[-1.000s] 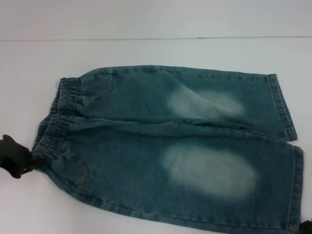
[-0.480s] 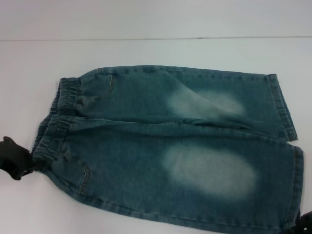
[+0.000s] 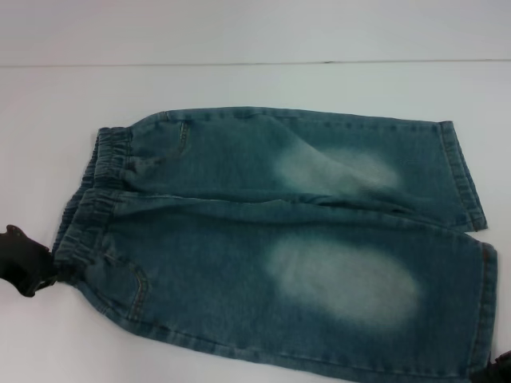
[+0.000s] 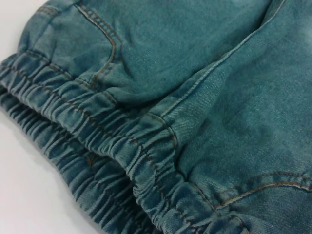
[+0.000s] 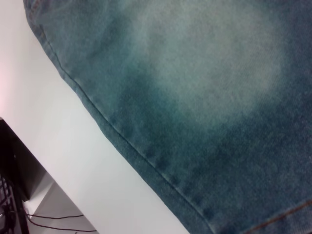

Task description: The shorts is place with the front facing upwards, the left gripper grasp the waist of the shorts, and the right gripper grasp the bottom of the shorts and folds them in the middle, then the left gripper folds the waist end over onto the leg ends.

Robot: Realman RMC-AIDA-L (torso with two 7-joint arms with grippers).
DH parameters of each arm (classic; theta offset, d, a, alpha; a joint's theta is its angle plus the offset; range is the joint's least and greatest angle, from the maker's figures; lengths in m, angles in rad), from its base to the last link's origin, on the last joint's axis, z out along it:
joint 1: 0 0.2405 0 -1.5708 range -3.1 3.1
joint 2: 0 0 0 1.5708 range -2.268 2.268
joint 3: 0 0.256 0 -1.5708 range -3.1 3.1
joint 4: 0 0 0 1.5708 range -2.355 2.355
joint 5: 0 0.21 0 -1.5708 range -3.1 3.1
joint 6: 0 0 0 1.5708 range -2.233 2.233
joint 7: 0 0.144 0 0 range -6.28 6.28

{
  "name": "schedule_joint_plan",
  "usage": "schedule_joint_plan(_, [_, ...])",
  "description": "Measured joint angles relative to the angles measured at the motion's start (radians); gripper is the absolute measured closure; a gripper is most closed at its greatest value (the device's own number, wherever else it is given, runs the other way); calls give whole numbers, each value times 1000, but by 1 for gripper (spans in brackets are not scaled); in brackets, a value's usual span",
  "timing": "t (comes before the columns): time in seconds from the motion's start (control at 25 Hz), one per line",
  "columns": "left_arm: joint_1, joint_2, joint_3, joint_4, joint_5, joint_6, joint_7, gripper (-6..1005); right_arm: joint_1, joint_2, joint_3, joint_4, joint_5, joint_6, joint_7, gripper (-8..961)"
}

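Shorts (image 3: 279, 239) long axis left-right; left gripper (image 3: 22, 259) at waistband (image 3: 84, 219), right gripper (image 3: 503, 369) near hem; left holding, right still closing.

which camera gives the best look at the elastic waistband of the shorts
The left wrist view: the gathered waistband fills it, stitching and folds plain. The head view shows it only as a small band beside the left gripper. The right wrist view shows only leg fabric.

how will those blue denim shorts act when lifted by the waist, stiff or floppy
The blue denim shorts would probably sag and drape, since they lie limp and creased on the white table. The gathered elastic waistband looks thick, likely an easy grip. The denim looks fairly heavy, so the legs may drag.
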Motion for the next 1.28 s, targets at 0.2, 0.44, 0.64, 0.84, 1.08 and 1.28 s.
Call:
schedule_joint_plan(0.2, [0,0,0,0,4,4,-3,948,-2,-8,4,1,4,11,-16,720])
schedule_joint_plan(0.44, [-7,2,-12,0,-16,8,-17,948,3,-19,60,-1,30,11,-98,895])
schedule_joint_plan(0.64, [-28,5,-15,4,-74,27,-60,948,14,-35,98,-7,134,20,-153,917])
schedule_joint_plan(0.84, [-54,10,-19,21,-158,70,-103,948,23,-50,115,-33,267,44,-168,917])
schedule_joint_plan(1.08, [-77,14,-23,71,-252,38,-183,948,21,-51,146,-71,393,158,-195,917])
schedule_joint_plan(1.28, [-98,-2,-22,67,-275,-77,-221,949,24,-40,148,-62,443,301,-227,918])
